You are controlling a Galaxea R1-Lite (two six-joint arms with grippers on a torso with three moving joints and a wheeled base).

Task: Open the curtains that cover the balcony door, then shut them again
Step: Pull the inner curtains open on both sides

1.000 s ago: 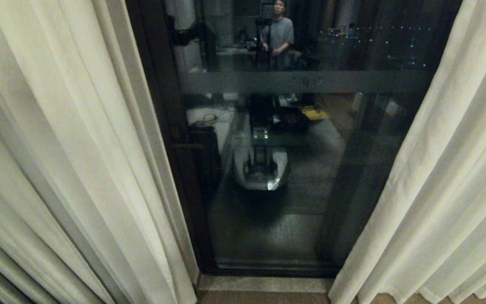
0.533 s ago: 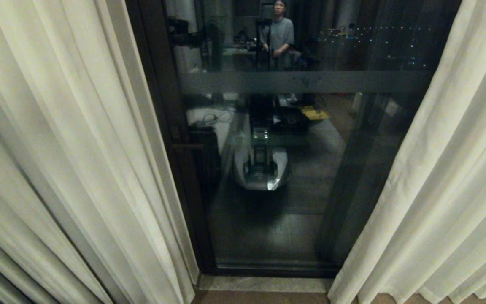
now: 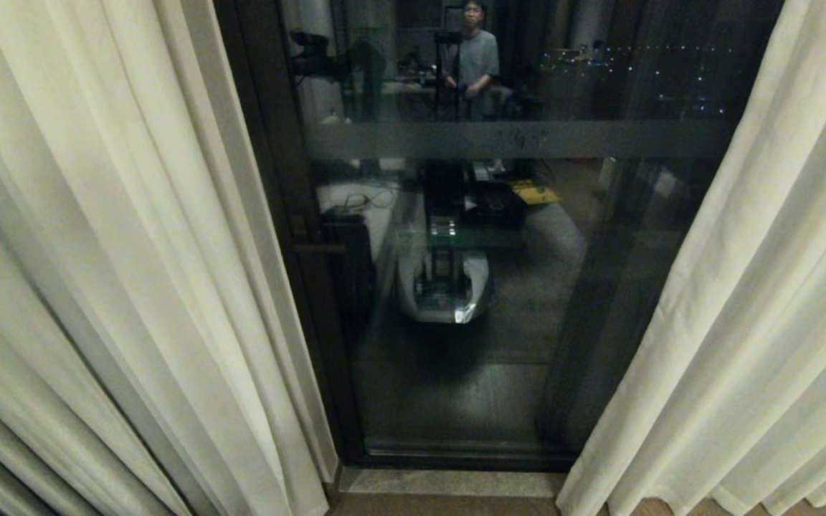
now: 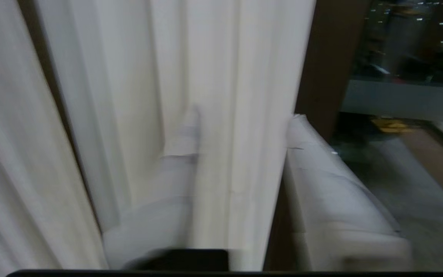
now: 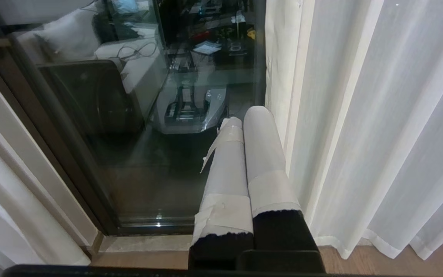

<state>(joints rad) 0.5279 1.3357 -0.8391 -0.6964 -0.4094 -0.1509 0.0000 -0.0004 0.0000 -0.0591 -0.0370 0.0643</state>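
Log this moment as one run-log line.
curtains: parted, balcony door exposed | left claw: open, straddling left panel inner edge | right claw: shut, empty, parked by right panel

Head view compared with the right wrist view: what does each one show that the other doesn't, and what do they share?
Only the head view: a person reflected high in the glass, and the horizontal frosted band across it.
Only the right wrist view: the right gripper, its taped fingers shut, beside the inner edge of the right curtain.
Both: that right curtain, the dark-framed balcony door, the pale threshold and the robot's reflection.
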